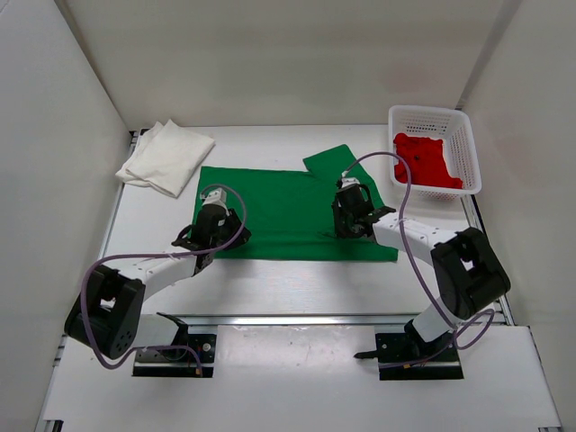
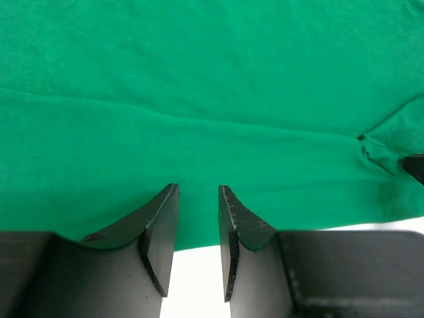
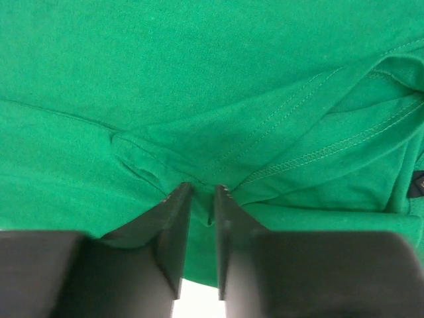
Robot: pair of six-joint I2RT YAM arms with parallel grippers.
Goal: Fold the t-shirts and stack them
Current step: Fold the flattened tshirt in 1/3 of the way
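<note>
Saw green tee (image 1: 279, 211) spread mid-table, white tee (image 1: 166, 157) folded back-left, basket (image 1: 432, 112) back-right w/ red tee (image 1: 427, 160) inside. Found R gripper (image 3: 202, 192) pinched on a green fold, L gripper (image 2: 199, 192) at near hem, narrow gap, couldn't tell if gripping.

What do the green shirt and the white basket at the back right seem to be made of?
The green t-shirt looks like soft matte knit cloth, maybe cotton: it creases, and stitched hems show in the right wrist view. The basket looks like rigid white moulded plastic, going by its regular open lattice wall.
</note>
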